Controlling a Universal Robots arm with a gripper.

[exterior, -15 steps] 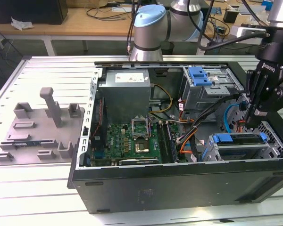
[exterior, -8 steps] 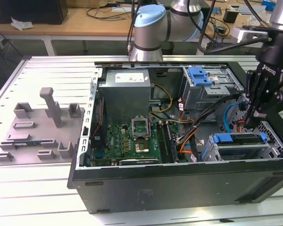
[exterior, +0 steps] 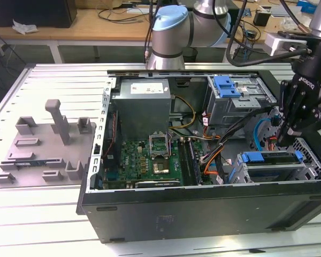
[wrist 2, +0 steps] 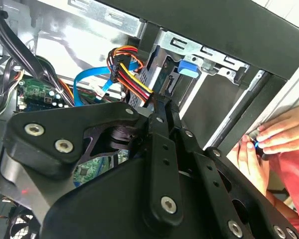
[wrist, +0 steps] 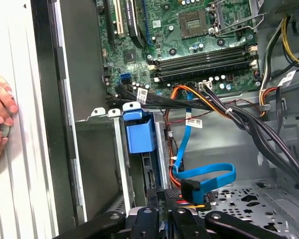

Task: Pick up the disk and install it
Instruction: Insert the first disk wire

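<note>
In the exterior view an open computer case [exterior: 203, 209] lies on a slatted metal table [exterior: 53, 85]. A grey fixture plate [exterior: 43, 155] sits toward the table's edge on the exterior view's left, and a wooden bench [exterior: 96, 24] stands behind. The disk [exterior: 273, 158] sits in a cage at the case's near corner on the exterior view's right. The gripper [exterior: 287, 136] is just above it, fingers closed on a cable. In both wrist views a person's hand [wrist 2: 284, 132] [wrist: 0, 109] holds a small thing clear of the case.
</note>
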